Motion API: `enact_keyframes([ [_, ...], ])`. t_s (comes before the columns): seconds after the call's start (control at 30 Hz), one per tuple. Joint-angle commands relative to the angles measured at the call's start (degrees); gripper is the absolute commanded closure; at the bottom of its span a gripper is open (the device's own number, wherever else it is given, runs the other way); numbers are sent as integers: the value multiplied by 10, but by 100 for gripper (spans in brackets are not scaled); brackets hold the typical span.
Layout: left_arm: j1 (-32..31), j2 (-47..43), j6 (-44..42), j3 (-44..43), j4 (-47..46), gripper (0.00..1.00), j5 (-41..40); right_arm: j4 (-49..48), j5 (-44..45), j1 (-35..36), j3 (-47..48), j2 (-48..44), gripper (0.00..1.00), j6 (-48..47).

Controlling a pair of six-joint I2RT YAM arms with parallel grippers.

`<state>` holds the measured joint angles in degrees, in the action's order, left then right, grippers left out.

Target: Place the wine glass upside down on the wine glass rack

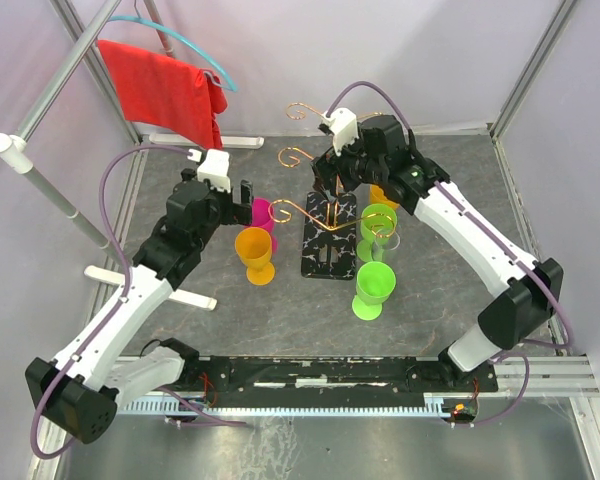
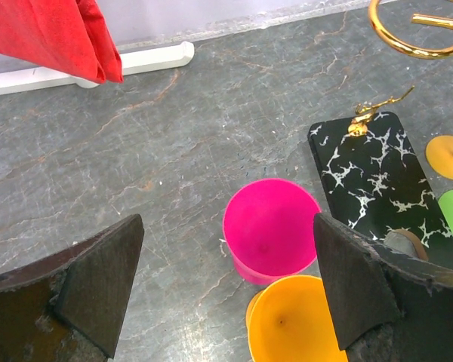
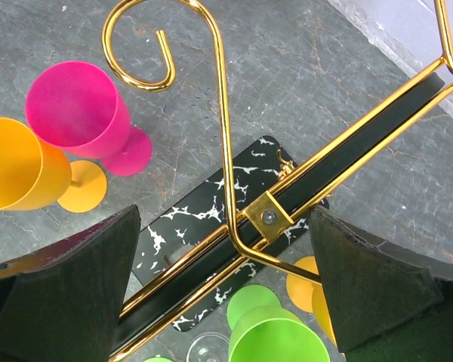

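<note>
The gold wire wine glass rack (image 1: 325, 212) stands mid-table on its black white-veined base (image 1: 329, 250). A clear wine glass (image 3: 208, 348) shows at the bottom of the right wrist view, upright beside the base; in the top view it is faint by the green glasses (image 1: 392, 238). My right gripper (image 1: 342, 172) is open and empty, right above the rack's arms (image 3: 225, 226). My left gripper (image 1: 236, 195) is open and empty above a pink glass (image 2: 270, 226); it shows in the left wrist view (image 2: 225, 253).
An orange glass (image 1: 254, 255) stands beside the pink glass (image 1: 263, 213), left of the rack. Two green glasses (image 1: 374, 288) (image 1: 378, 222) and another orange glass (image 1: 383, 194) stand to its right. A red cloth (image 1: 165, 90) hangs from a rail at the back left.
</note>
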<state>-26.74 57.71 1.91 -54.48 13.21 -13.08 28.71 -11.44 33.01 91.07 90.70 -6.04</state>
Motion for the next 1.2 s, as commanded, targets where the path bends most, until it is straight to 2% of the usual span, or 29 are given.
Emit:
enact_keyframes([
  [0.0, 0, 10, -9, -54, 21, 1, -16, 54, 35, 9, -9, -29, 0, 30],
  [0.23, 3, 48, 0, -134, 97, 1, -59, 98, 88, -4, 42, -30, 0, 13],
  [0.37, 7, 68, 8, -176, 125, 1, -59, 72, 95, -17, 46, -50, 0, 20],
  [0.43, 8, 77, 22, -195, 135, 1, -56, 37, 112, -18, 24, -74, 0, 25],
  [0.6, 8, 94, 62, -226, 140, 1, -50, -99, 163, -18, -118, -193, 0, 50],
  [0.7, 9, 111, 80, -244, 142, 1, -49, -106, 208, -17, -138, -222, 0, 46],
  [0.8, 8, 131, 102, -262, 145, 1, -42, -83, 258, -21, -122, -222, 0, 26],
  [0.9, 8, 148, 113, -278, 145, 1, -33, -21, 267, -44, -69, -197, 0, 25],
  [1.0, 8, 162, 119, -290, 141, 1, -30, 25, 242, -88, -18, -168, 0, 50],
  [1.17, 8, 193, 118, -317, 136, 1, -1, 67, 153, -186, 60, -117, 0, 100],
])
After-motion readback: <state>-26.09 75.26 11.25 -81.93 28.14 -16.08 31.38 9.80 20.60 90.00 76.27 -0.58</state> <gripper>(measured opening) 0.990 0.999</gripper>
